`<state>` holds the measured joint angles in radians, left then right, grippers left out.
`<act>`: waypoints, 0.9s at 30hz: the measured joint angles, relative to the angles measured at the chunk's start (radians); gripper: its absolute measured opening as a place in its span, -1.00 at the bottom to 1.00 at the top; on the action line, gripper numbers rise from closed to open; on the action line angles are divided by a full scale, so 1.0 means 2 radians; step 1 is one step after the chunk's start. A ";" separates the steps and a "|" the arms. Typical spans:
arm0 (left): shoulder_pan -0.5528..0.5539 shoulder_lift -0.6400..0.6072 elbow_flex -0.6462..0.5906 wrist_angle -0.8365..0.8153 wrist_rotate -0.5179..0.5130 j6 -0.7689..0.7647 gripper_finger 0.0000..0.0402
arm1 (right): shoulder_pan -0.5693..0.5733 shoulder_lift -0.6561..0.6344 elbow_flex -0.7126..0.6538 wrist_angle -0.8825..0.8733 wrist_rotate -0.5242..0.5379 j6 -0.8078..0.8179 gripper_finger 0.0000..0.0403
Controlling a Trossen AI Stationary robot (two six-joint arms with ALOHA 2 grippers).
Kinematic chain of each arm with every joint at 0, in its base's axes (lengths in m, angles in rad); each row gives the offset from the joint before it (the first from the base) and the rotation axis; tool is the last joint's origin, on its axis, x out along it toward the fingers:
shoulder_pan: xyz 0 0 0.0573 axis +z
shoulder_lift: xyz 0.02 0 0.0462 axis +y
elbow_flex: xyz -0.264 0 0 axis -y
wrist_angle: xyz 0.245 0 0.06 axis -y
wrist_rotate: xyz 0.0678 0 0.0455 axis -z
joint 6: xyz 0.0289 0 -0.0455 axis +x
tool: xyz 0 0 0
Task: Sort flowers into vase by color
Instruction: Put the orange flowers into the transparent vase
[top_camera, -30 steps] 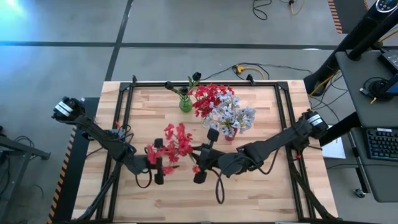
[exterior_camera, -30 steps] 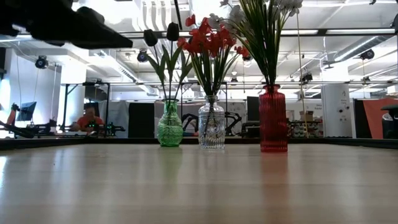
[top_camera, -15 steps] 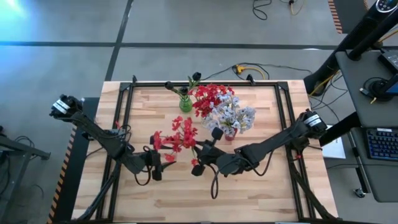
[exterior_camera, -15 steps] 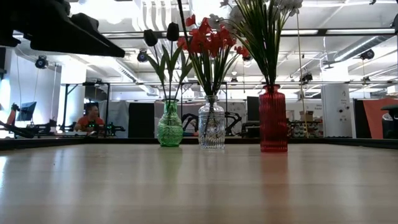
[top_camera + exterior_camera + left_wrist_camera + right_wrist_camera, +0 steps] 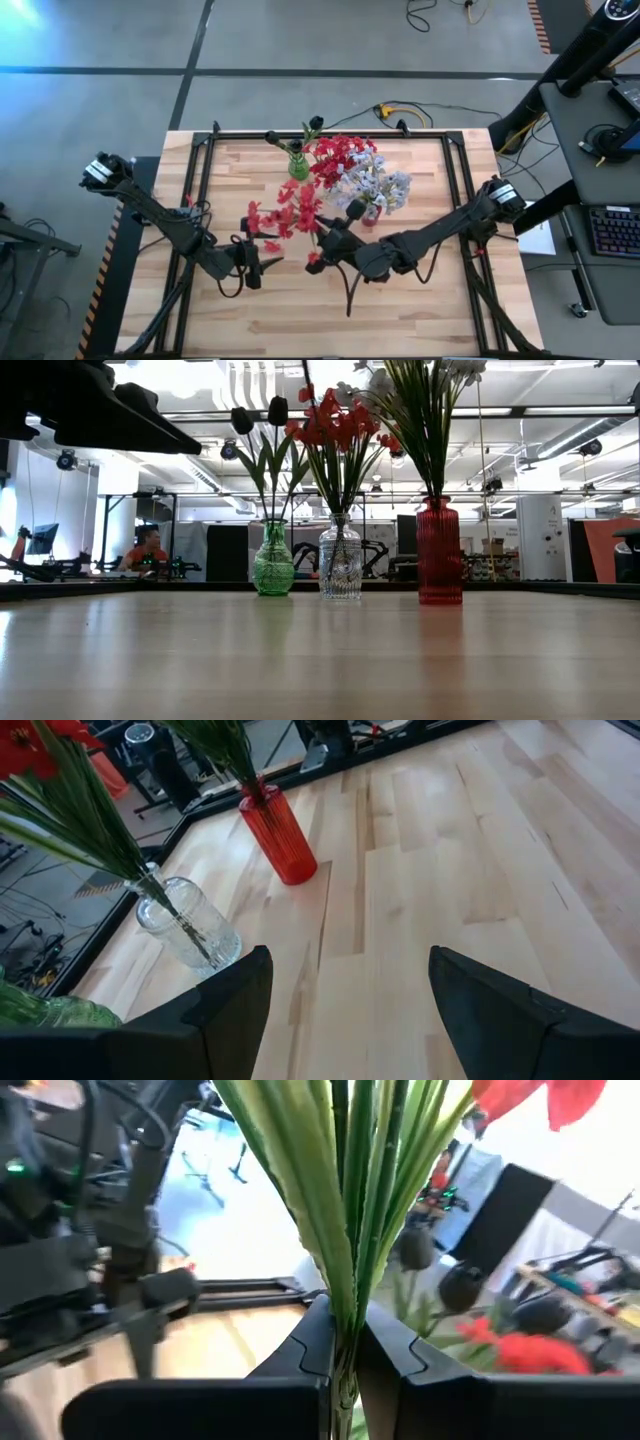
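Three vases stand at the table's far middle: a green vase (image 5: 298, 166) with dark buds, a clear vase (image 5: 340, 560) with red flowers (image 5: 340, 158), and a red vase (image 5: 280, 832) with pale blue-white flowers (image 5: 372, 186). My right gripper (image 5: 322, 243) is shut on a red flower spray (image 5: 285, 212), held in the air in front of the vases. My left gripper (image 5: 262, 262) stands open and empty just left of the spray, above the table. My right gripper pinches the spray's bundle of green stems (image 5: 345, 1315) between its two fingers, below the blossoms. The fingers lie about level and cross the stems. The spray is lifted clear of the table, its red blossoms (image 5: 540, 1100) fanning out beyond the fingers toward the vases.
A black frame (image 5: 200, 180) runs along the table's left, far and right sides. Bare wood lies across the near half of the table (image 5: 330, 320). Beyond the table are a workshop room and a seated person (image 5: 147, 548).
My right gripper has turned at the wrist and swung the red spray toward the table's far edge, closer to the vases. The blossoms now stand farther from my left gripper than before. The spray stays clear of the table.
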<state>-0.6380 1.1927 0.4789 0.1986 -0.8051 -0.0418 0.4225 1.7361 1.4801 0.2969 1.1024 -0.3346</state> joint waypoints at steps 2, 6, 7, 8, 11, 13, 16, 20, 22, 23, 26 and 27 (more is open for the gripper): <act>0.000 0.000 0.000 0.000 0.000 0.000 0.25 | 0.000 0.000 0.015 0.000 0.007 -0.016 -0.92; 0.001 0.000 0.000 0.000 0.000 0.000 0.25 | -0.002 0.000 0.043 0.002 0.013 -0.056 -0.92; 0.001 0.000 0.000 0.000 0.000 0.000 0.25 | -0.002 0.000 0.047 0.002 0.012 -0.064 -0.92; 0.001 0.000 0.000 0.000 0.000 0.000 0.25 | -0.002 0.000 0.049 0.001 0.013 -0.068 -0.92; 0.001 0.000 0.000 0.000 0.000 0.001 0.25 | 0.006 -0.002 0.055 0.000 0.014 -0.077 -0.92; 0.000 0.000 0.000 -0.004 0.000 0.001 0.25 | 0.018 -0.007 0.058 -0.001 0.015 -0.077 -0.92; 0.000 0.000 -0.001 -0.012 0.000 0.002 0.25 | 0.045 -0.024 0.060 -0.002 0.013 -0.057 -0.92; 0.001 0.000 -0.001 -0.021 0.000 0.003 0.25 | 0.086 -0.050 0.061 -0.034 0.038 -0.010 -0.92; 0.001 0.000 -0.001 -0.021 -0.001 0.003 0.25 | 0.105 -0.062 0.061 -0.067 0.057 0.023 -0.92; 0.002 0.000 -0.001 -0.021 0.000 0.003 0.25 | 0.113 -0.068 0.060 -0.089 0.063 0.043 -0.92; 0.002 0.000 -0.002 -0.008 0.000 0.004 0.25 | 0.127 -0.085 0.060 -0.176 0.064 0.134 -0.92; 0.003 0.000 -0.002 -0.002 -0.001 0.008 0.25 | 0.128 -0.089 0.060 -0.206 0.065 0.168 -0.92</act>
<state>-0.6314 1.1931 0.4759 0.1948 -0.8062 -0.0259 0.6792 1.5587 1.5995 -0.1146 1.2324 0.0014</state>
